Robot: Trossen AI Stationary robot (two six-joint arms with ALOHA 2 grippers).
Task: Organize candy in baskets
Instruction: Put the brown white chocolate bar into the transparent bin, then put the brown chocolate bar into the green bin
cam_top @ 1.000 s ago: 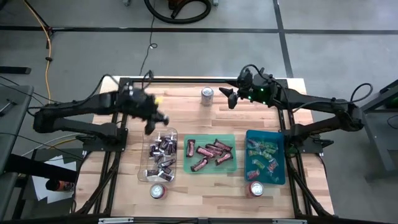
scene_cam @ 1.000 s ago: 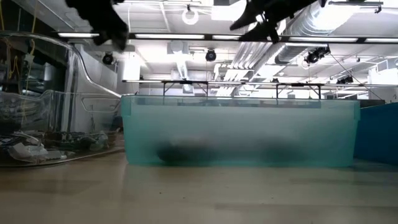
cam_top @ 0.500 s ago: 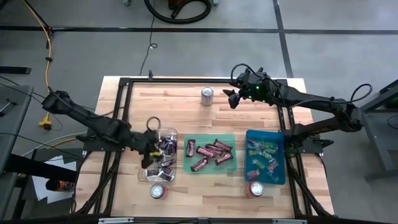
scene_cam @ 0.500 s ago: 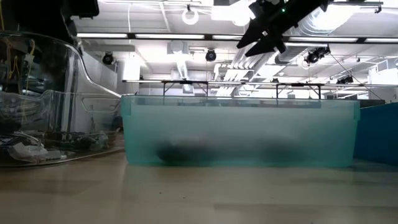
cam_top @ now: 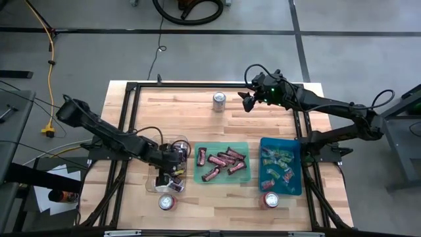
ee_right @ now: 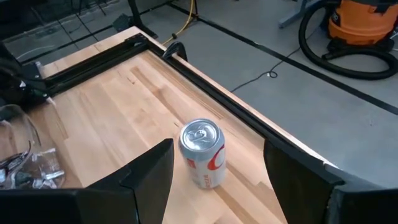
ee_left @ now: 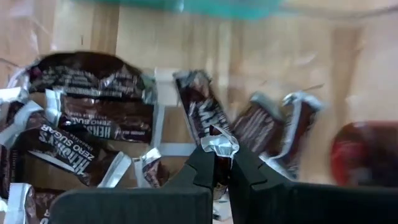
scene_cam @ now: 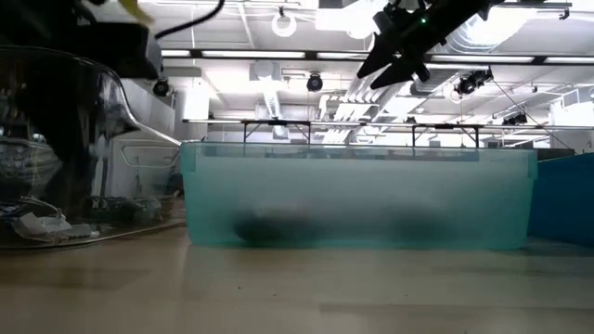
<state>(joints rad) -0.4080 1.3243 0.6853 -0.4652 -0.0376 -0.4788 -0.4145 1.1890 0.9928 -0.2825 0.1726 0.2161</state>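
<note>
My left gripper [ee_left: 222, 155] hangs low over the clear basket [cam_top: 170, 164] and is shut on one dark, silver-ended candy [ee_left: 219, 144]. Several more dark and silver candies [ee_left: 99, 118] lie on the basket's floor. The green basket [cam_top: 222, 162] holds maroon-brown candies, and the teal-blue basket [cam_top: 281, 164] holds green and pink ones. My right gripper [cam_top: 248, 100] waits open above the table's far side, close to a silver can [ee_right: 203, 160]. In the low view the left arm [scene_cam: 56, 111] is only a dark shape behind the clear basket's wall. My left gripper pinches one candy between its two fingers; the crimped silver wrapper end [ee_left: 219, 144] sticks out past the fingertips. The fingers come from above, pointing down into the clear basket. Whether the candy rests on the others below, I cannot tell.
Two red cans stand near the table's near edge, one [cam_top: 167, 202] in front of the clear basket and one [cam_top: 270, 200] in front of the teal-blue basket. A black metal frame [cam_top: 197, 84] runs around the table. Bare wood lies between the baskets and the far edge.
My left gripper has swung from high over the table's far left toward the near edge and down into the clear basket, the arm stretching out low across the table's left side. The baskets and cans have stayed where they were.
</note>
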